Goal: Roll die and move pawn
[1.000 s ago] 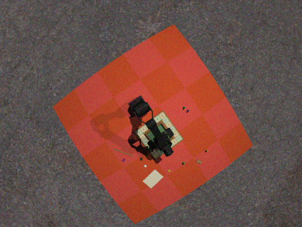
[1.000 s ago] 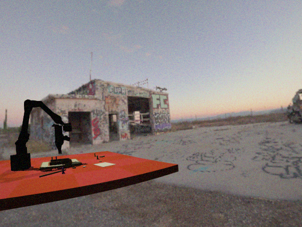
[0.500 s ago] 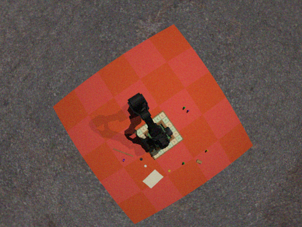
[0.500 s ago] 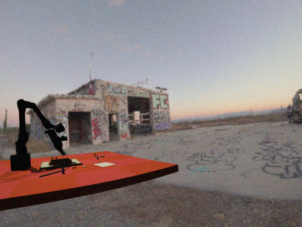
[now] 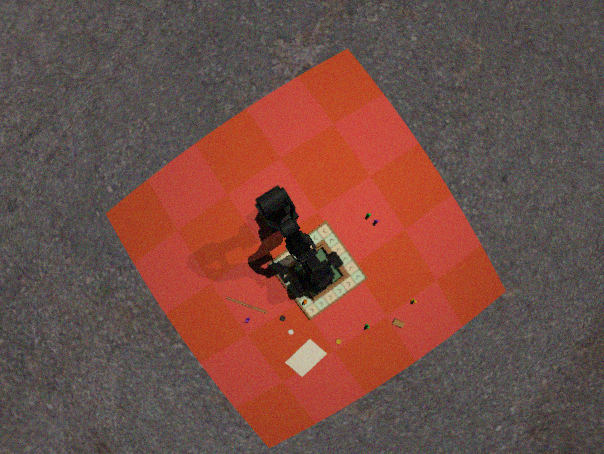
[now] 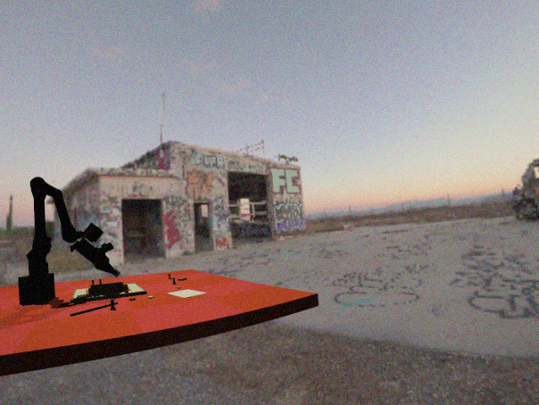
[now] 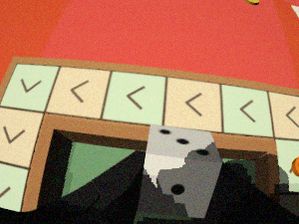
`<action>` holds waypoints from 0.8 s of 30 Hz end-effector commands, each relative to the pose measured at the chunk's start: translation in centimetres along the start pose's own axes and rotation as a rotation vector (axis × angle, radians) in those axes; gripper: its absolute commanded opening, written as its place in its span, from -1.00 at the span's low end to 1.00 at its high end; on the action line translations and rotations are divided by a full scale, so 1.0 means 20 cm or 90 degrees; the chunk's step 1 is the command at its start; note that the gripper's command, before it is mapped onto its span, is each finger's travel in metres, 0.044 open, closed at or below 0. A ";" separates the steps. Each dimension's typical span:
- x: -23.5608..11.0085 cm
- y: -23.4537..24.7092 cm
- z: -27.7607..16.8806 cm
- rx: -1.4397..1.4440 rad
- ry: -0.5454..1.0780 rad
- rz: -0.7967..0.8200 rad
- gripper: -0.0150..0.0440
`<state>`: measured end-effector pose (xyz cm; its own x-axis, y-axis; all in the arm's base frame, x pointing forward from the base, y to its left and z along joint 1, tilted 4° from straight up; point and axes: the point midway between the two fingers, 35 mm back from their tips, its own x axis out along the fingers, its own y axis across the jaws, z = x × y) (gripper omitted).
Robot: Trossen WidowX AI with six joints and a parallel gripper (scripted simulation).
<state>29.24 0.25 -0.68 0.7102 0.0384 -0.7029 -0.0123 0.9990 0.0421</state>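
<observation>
My gripper (image 7: 176, 166) (image 5: 299, 286) (image 6: 114, 271) is shut on the grey die (image 7: 182, 159) and holds it in the air over the board's middle. In the wrist view three pips show on the die's upper face and one on the face towards the camera. Below it lies the green dice tray (image 7: 92, 159) (image 5: 323, 258), framed by brown walls. The board (image 7: 136, 70) (image 5: 351, 268) (image 6: 136, 289) has a ring of cream and pale green arrow squares. The orange pawn (image 5: 304, 302) (image 7: 295, 167) stands on a square near one corner. The arm hides the die in the overhead view.
Loose pieces lie on the red checked table (image 5: 320, 125): a green pawn (image 5: 366, 327), a yellow disc (image 5: 338, 341), a cream card (image 5: 305, 357), a thin stick (image 5: 245, 305), a brown block (image 5: 398, 323), and other small pawns (image 5: 371, 219).
</observation>
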 end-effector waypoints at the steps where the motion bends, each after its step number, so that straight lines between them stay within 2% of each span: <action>1: -0.02 0.00 0.01 0.006 -0.021 0.001 -0.49; 12: -0.28 0.00 0.02 0.005 -0.020 0.001 -0.49; 24: -0.29 0.00 0.02 0.009 -0.022 -0.001 -0.49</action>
<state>25.33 -0.04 3.62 0.7329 0.0352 -0.6795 -0.0009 0.9987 0.0508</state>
